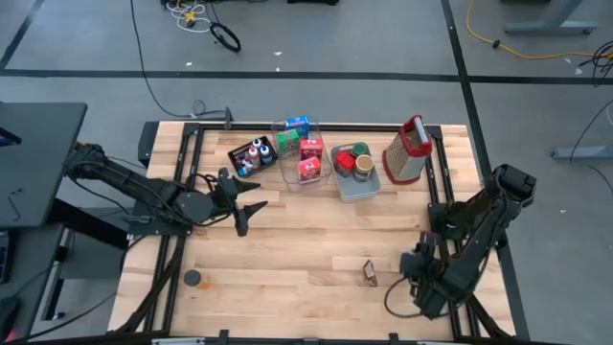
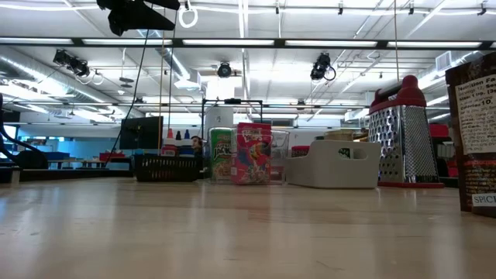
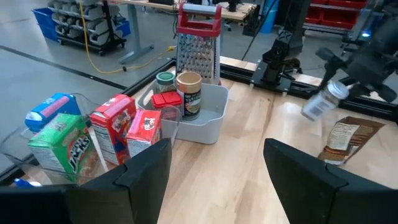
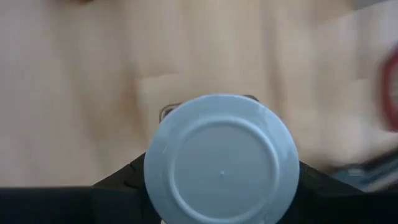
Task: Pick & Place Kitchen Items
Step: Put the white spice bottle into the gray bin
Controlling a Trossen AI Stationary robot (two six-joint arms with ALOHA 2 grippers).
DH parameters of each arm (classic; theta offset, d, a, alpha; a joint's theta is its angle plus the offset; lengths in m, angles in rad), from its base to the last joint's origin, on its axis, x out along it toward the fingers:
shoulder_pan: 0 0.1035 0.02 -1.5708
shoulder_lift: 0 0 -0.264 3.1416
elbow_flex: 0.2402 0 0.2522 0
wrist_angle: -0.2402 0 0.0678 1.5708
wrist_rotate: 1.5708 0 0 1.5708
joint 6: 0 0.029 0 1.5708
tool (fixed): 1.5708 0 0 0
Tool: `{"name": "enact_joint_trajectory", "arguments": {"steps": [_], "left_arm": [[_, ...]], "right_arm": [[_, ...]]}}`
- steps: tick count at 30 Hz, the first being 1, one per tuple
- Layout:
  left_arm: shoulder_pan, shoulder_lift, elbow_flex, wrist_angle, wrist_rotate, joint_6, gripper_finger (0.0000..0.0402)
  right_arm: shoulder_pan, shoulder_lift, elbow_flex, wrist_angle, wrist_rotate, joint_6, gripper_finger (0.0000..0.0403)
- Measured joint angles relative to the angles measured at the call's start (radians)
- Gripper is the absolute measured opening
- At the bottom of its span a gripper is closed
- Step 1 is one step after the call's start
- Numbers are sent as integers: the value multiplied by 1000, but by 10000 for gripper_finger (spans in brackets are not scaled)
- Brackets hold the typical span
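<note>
- Right tool [image 4: 222, 186] is over the front-right part of the counter [image 1: 287, 249], clamped on a small jar with pale grey-blue lid [image 4: 222, 160]; the lid fills the right wrist view, one dark finger on each side of it.
- In left wrist view the same jar [image 3: 323, 102] hangs tilted in the air, above a brown spice packet [image 3: 343, 140] that lies on the counter.
- Left tool [image 1: 247, 204] is over the mid-left of the counter, fingers [image 3: 134, 177] wide apart, nothing btw. them.
- Grey bin [image 1: 356, 182] at the back holds cans and jars [image 1: 360, 161]; just right of it stands the metal grater w/ red handle [image 1: 406, 151].
- Clear bin [image 1: 284, 163] left of the grey one holds small red, green and blue boxes [image 1: 308, 159].
- Black tray [image 1: 251, 156], further left, holds tiny bottles w/ coloured caps.
- One small dark round item [image 1: 192, 278] sits alone at front-left of the counter.
</note>
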Motion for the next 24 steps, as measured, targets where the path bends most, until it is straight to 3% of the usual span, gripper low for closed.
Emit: {"name": "enact_joint_trajectory", "arguments": {"steps": [7, 14, 18, 24], "left_arm": [[0, 0, 0, 0, -28, 10, 265], [0, 0, 0, 0, -34, 12, 265], [0, 0, 0, 0, -44, 24, 265], [0, 0, 0, 1, -47, 41, 265]], "right_arm": [[-114, -36, 0, -86, 190, -33, 211], [-298, -138, 1, -224, 493, 36, 211], [-426, -214, 1, -205, 679, 63, 213], [-621, -254, 1, -36, 648, -39, 220]]}}
